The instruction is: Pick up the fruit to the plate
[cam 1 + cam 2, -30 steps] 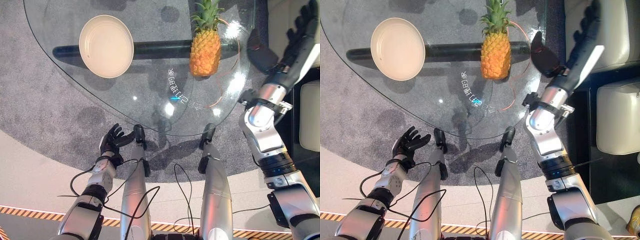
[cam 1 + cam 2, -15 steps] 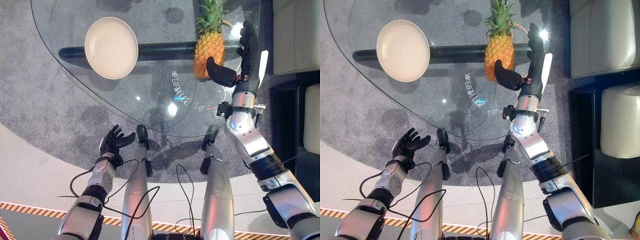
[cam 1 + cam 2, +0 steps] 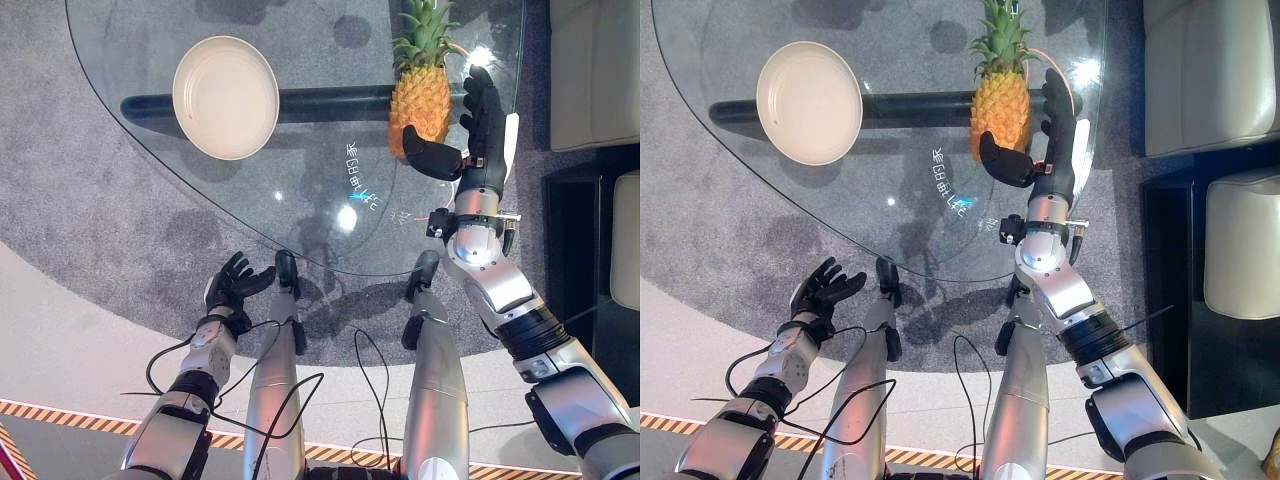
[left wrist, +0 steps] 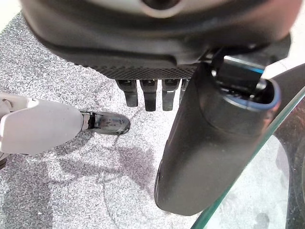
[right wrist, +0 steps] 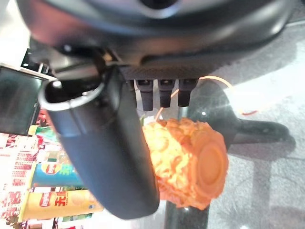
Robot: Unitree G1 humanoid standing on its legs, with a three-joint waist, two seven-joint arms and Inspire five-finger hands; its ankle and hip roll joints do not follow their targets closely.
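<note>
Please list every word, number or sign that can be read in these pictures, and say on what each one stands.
On the glass table, glowing marks: a reflection, too small and skewed to read.
In the right wrist view, print on the colourful packages: too blurred to read.
On the pineapple and the plate: no writing.

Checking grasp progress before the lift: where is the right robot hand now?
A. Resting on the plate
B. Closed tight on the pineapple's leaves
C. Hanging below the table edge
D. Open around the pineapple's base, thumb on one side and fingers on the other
D: the right robot hand is open, its thumb and fingers bracketing the lower pineapple on the glass table.
</note>
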